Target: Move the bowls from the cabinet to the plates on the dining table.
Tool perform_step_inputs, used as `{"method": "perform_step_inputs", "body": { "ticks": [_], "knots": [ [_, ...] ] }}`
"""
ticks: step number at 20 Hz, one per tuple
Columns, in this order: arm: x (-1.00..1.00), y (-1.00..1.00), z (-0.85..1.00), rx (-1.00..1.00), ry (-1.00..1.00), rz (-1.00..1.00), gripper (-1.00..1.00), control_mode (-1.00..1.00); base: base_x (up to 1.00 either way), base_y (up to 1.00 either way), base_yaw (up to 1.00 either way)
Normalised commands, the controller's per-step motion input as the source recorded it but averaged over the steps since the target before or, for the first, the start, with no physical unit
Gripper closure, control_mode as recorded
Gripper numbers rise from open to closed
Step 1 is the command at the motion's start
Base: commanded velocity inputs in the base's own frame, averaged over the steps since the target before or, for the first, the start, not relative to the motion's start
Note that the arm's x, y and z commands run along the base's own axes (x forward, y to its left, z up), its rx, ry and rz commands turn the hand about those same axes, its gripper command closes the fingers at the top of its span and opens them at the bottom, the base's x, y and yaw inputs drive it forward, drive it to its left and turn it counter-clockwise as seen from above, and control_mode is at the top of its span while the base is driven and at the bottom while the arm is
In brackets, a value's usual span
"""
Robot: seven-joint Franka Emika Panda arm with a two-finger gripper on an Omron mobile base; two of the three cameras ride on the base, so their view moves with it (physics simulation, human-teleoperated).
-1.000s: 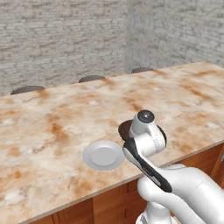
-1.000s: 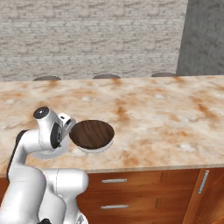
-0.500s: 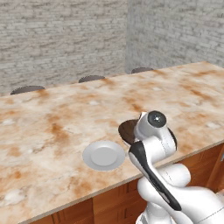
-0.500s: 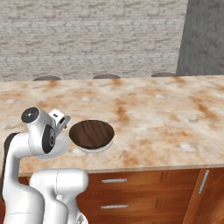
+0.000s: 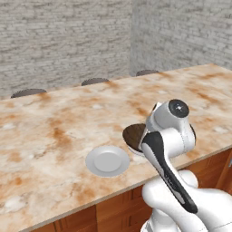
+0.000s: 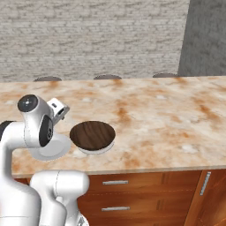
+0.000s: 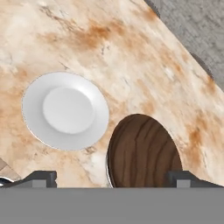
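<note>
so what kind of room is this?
Likely a kitchen-dining area: a long marbled stone island over wooden drawers, round stool seats along its far side, a white plate and a dark brown bowl set out, brick walls behind.

On the dining table [image 6: 167, 114], near its front edge, a brown bowl [image 6: 92, 135] sits directly on the top, its white outer wall showing on the near side. A plate [image 5: 108, 161] lies bare just to the left of the bowl, close beside it but apart. Three stools [image 6: 106, 77] stand in a row along the table's far side, with a brick wall [image 6: 88, 35] behind them.
</note>
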Motion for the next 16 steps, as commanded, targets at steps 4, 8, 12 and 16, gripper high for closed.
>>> {"method": "perform_step_inputs", "body": {
  "ticks": [4, 8, 12, 16],
  "knots": [
    [-0.27, 0.00, 0.57, 0.12, -0.02, -0.03, -1.00, -1.00, 0.00, 0.00, 0.00],
    [-0.32, 0.00, 0.48, 0.10, -0.02, -0.05, -1.00, -1.00, 0.00, 0.00, 0.00],
    [-0.33, -0.01, 0.34, 0.05, -0.01, -0.11, -1.00, -1.00, 0.00, 0.00, 0.00],
    [-0.34, -0.07, 0.35, 0.03, 0.00, -0.16, -1.00, -1.00, 0.00, 0.00, 0.00]
  ]
}}
